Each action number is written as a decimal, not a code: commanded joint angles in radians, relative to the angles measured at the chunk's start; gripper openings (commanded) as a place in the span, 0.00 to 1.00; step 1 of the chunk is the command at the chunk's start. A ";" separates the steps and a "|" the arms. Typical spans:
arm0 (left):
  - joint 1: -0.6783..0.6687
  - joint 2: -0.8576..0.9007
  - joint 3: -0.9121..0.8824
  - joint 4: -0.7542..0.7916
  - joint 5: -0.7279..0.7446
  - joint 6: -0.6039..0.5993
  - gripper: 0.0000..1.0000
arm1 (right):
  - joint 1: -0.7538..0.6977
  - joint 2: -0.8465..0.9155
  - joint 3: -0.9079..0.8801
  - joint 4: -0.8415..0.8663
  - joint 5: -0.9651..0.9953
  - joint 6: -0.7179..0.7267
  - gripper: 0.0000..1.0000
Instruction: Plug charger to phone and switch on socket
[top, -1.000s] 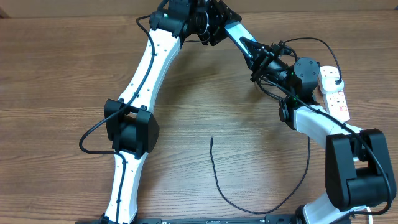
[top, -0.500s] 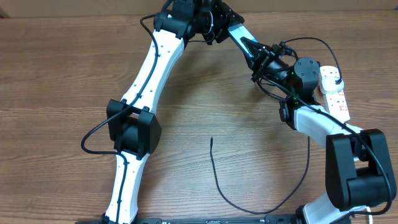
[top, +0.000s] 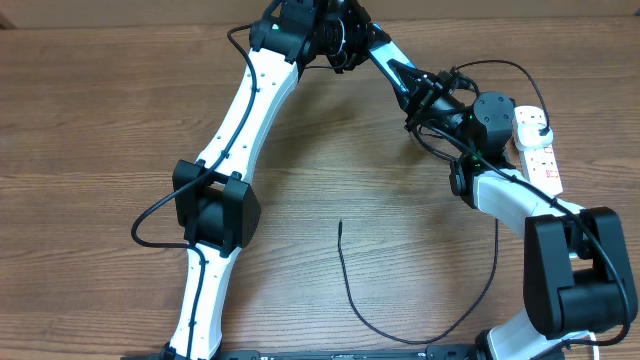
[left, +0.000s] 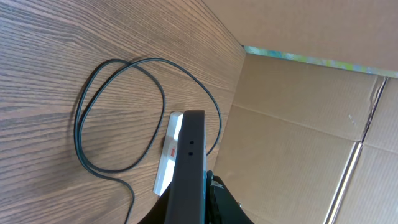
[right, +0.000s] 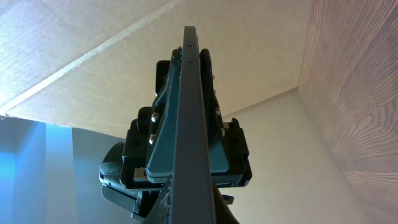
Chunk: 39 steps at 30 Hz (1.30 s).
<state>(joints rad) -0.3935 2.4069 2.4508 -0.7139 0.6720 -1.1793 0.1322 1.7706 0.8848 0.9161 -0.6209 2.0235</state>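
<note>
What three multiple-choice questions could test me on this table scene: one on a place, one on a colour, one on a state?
1. Where does the white elongated power strip lie?
A) at the far right
B) at the far left
C) in the middle

2. What colour is the long thin cable on the wooden table?
A) red
B) black
C) yellow

3. How is that cable's small tip?
A) plugged into a phone
B) clamped in a gripper
C) lying free on the wood

Answers:
1 A, it sits at the overhead view's right side.
2 B, it shows dark against the wood.
3 C, bare wood surrounds it, far from the slim black-edged phone.
</note>
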 joint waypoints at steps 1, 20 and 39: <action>-0.021 0.007 0.025 0.009 -0.005 -0.003 0.13 | 0.011 -0.017 0.026 0.017 -0.054 0.057 0.04; -0.022 0.007 0.025 0.008 -0.011 -0.007 0.04 | 0.011 -0.017 0.026 0.025 -0.054 0.016 0.04; -0.022 0.007 0.025 0.008 -0.014 0.005 0.04 | 0.011 -0.017 0.026 0.025 -0.054 0.017 0.42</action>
<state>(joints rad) -0.3981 2.4073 2.4508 -0.7200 0.6586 -1.1900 0.1299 1.7702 0.8848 0.9337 -0.6247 2.0224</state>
